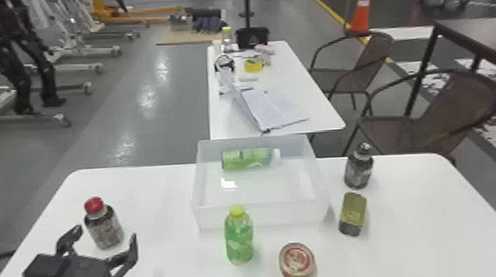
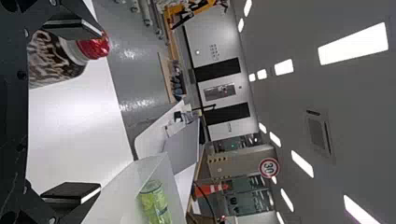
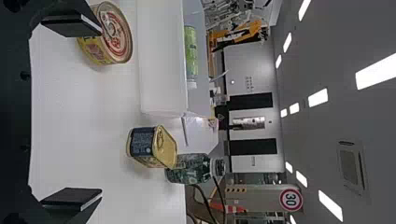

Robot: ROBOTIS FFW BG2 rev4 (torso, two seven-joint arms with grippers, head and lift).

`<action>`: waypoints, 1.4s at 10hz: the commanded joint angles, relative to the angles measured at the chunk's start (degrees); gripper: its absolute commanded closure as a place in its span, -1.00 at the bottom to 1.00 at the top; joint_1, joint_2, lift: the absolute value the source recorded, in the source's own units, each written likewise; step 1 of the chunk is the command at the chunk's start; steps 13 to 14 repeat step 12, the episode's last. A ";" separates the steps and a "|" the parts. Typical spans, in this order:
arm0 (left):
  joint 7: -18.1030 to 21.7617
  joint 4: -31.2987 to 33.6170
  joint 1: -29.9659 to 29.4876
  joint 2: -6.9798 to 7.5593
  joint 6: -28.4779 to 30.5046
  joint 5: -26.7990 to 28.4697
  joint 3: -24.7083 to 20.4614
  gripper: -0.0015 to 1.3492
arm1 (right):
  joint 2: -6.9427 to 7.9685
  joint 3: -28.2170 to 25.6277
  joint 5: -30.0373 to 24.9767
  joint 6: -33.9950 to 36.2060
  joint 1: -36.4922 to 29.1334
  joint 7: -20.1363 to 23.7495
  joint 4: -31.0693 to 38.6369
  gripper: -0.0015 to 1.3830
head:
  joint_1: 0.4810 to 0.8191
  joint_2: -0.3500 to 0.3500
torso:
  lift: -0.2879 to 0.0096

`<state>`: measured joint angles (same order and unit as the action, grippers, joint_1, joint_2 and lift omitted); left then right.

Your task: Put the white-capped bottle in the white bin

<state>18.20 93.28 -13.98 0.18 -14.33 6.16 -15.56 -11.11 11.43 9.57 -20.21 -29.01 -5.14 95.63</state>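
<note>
The white bin [image 1: 271, 215], rectangular with smooth translucent walls, stands beyond the left gripper [image 1: 106, 234], jaws apart and empty, like those of the right gripper [image 3: 100, 112]. Inside, at the left gripper's 2 o'clock, the cylindrical green white-capped bottle [image 1: 244, 159] lies crosswise, cap toward 3 o'clock; placement appears complete.

On the near table [image 1: 418, 228], I can see the white-capped bottle [image 1: 246, 159] lying on its side in the white bin [image 1: 263, 215], toward the far wall. To the left stands a red-capped bottle [image 1: 107, 230], with the open left gripper [image 1: 104, 235] near it. Nearer than the bin stand a green bottle [image 1: 239, 240] with a yellow cap and, right of that, a round tin [image 1: 297, 262]. Over on the right, a rectangular tin [image 1: 353, 213] sits nearer than a dark bottle [image 1: 358, 170].
</note>
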 commanded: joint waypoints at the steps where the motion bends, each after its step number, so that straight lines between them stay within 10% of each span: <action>1: -0.01 -0.74 -4.30 -0.33 -4.13 -6.43 -0.44 -0.78 | -0.05 0.00 0.01 0.00 -0.17 -0.13 0.00 -0.87 | -0.60 0.00 | 0.26; 14: -0.45 -5.48 -8.16 -0.33 -4.92 -13.72 1.15 -0.77 | -0.93 0.00 -0.34 -0.09 -0.87 -0.22 0.52 -0.87 | -0.60 0.00 | 0.26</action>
